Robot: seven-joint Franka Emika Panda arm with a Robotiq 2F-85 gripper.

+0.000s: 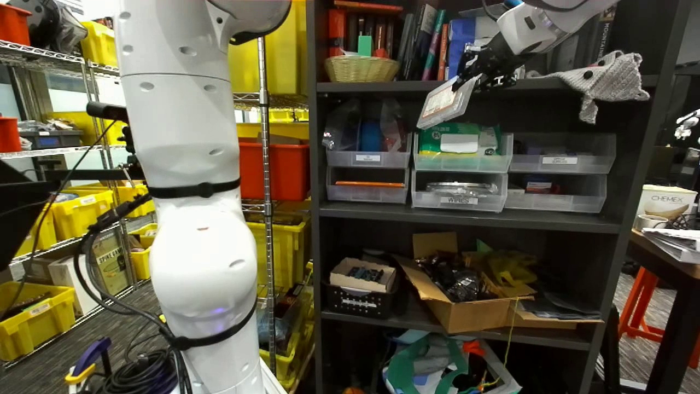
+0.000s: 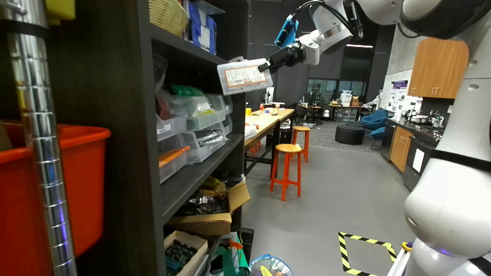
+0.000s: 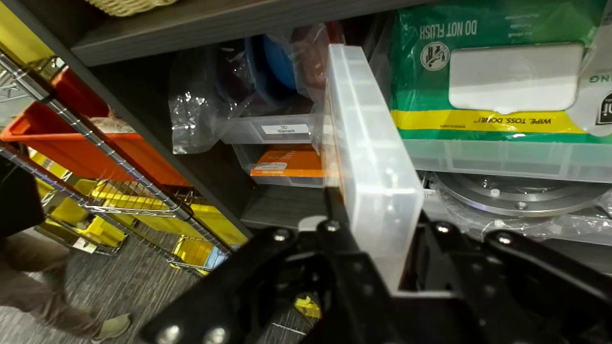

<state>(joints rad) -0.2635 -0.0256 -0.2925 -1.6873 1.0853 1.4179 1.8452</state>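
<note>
Clear plastic case point(image 1: 447, 101) pinched in the tool point(image 3: 377, 215), in front of and above the wipes pack point(image 1: 459, 141).
Left of the pack, the filament bin point(image 3: 253, 131) is labelled "3D filament". Next, the tilted case looks stiff, light and slick, likely to crack if dropped; it should carry best clamped across its thin sides, nearer mid-length than this end grip. Its printed label point(image 2: 245, 76) is too small to read. The pack says "DO NOT FLUSH"; beneath it, the lower bin point(image 1: 429, 200) reads "WIRES"; well right, a carton point(image 1: 666, 202) reads "CHEMEX".
</note>
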